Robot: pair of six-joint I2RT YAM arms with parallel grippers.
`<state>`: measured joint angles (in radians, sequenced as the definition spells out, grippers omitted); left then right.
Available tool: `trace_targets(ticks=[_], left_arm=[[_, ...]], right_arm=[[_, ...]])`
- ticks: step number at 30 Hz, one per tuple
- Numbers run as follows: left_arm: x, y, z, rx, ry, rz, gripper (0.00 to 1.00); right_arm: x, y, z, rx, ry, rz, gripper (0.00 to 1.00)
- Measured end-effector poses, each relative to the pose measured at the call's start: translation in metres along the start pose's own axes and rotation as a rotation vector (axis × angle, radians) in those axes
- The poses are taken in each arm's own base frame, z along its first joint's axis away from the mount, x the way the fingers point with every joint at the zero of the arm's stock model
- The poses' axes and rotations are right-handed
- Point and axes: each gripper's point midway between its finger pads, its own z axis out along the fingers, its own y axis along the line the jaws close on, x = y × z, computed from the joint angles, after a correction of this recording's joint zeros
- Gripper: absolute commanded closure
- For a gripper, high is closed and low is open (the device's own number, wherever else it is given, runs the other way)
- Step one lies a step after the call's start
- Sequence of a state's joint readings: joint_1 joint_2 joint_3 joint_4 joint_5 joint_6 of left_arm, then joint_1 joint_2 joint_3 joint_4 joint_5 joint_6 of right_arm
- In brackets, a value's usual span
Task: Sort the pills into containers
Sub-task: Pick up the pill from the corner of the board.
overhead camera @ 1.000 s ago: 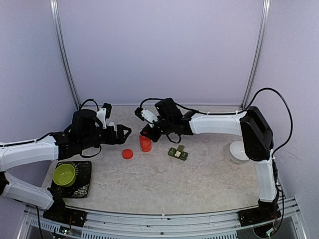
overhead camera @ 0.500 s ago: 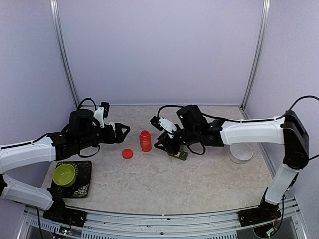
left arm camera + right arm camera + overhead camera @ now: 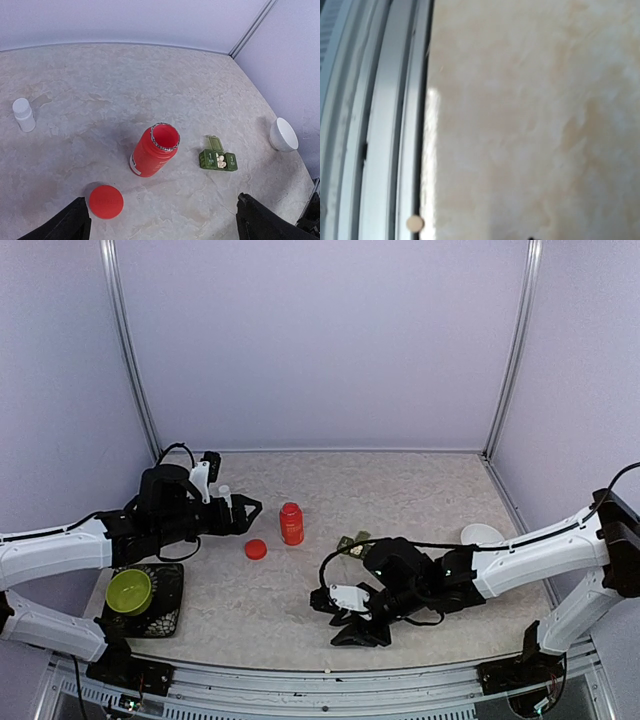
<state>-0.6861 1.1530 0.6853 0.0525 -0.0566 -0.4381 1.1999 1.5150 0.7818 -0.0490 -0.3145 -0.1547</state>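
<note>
With pills (image 3: 220, 160) lying in the middle cell of the green pill box (image 3: 206, 160), the left claw (image 3: 164, 221) is held wide and empty, while the right claw (image 3: 352, 632), its opening not discernible, is held low at the near edge of the desk (image 3: 280, 600), probably for 1 stray pill (image 3: 414, 223).

The cap (image 3: 105, 201) lies left of the bottle (image 3: 152, 157), the containers (image 3: 218, 160) right of it, pills (image 3: 220, 161) inside.

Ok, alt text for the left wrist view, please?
An open red bottle stands at centre, its red cap lying nearby; right of it, a green pill box holds whitish pills in one cell. A small white bottle sits far left, a white bowl far right.
</note>
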Motion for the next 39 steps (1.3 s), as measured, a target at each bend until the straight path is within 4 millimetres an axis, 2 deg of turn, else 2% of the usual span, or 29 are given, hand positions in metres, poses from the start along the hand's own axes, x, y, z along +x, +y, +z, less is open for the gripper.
trace_targets(ticks=[5, 10, 15, 25, 27, 30, 39], left_arm=[[0.001, -0.002, 0.000, 0.004, 0.003, 0.000, 0.01], [0.002, -0.002, 0.000, 0.002, 0.003, 0.001, 0.01], [0.002, -0.001, -0.001, -0.005, 0.011, 0.002, 0.01], [0.002, -0.001, 0.001, -0.011, 0.014, 0.002, 0.01], [0.001, -0.001, 0.002, -0.011, 0.015, 0.003, 0.01], [-0.001, -0.002, 0.002, -0.010, 0.012, 0.002, 0.01], [-0.002, -0.003, 0.003, -0.011, 0.015, 0.003, 0.01]], right_arm=[[0.021, 0.011, 0.018, -0.044, 0.072, -0.024, 0.61], [0.053, 0.040, 0.048, -0.124, 0.184, -0.072, 0.62], [0.047, 0.050, 0.057, -0.156, 0.172, -0.117, 0.65], [0.047, 0.048, 0.059, -0.144, 0.168, -0.140, 0.78], [0.046, 0.048, 0.060, -0.142, 0.166, -0.146, 0.82], [0.045, 0.047, 0.061, -0.142, 0.159, -0.151, 0.93], [0.043, 0.044, 0.060, -0.124, 0.154, -0.154, 0.95]])
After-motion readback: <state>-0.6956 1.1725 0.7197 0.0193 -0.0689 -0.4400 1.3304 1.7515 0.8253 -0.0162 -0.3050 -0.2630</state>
